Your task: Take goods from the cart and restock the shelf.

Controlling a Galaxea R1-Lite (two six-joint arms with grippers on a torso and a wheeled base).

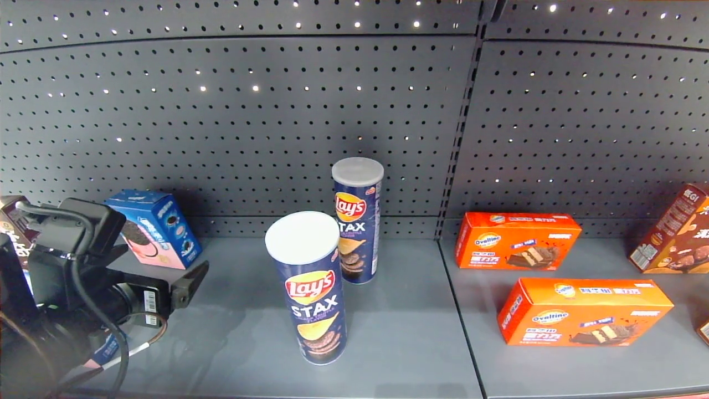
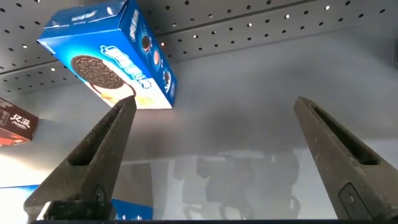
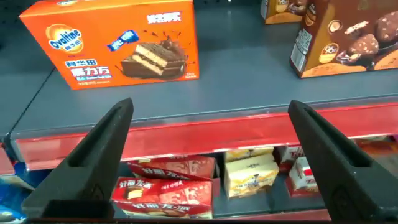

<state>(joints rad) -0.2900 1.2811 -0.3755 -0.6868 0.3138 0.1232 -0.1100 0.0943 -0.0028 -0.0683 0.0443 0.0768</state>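
We had our left gripper [image 2: 214, 106] hanging empty over the shelf [image 1: 399, 332], jaws wide apart, near the blue cookie boxes [image 2: 112, 56]. The front chip can [image 1: 313, 288] stood mid-shelf, the rear chip can [image 1: 357, 221] just behind it. Our right gripper [image 3: 209, 107], jaws apart too, faced an orange box [image 3: 118, 43].

Matt perforated metal back panel [image 1: 249, 111], smooth matt shelf [image 1: 399, 332], glossy chip cans [image 1: 317, 310] with plastic lids [image 1: 302, 237], glossy cardboard boxes [image 1: 581, 310]

Two chip cans [image 1: 306, 288]; two orange boxes [image 1: 517, 240]; two blue cookie boxes [image 1: 155, 227]; two brown boxes [image 1: 673, 233] at the shelf's [image 1: 399, 332] right edge.
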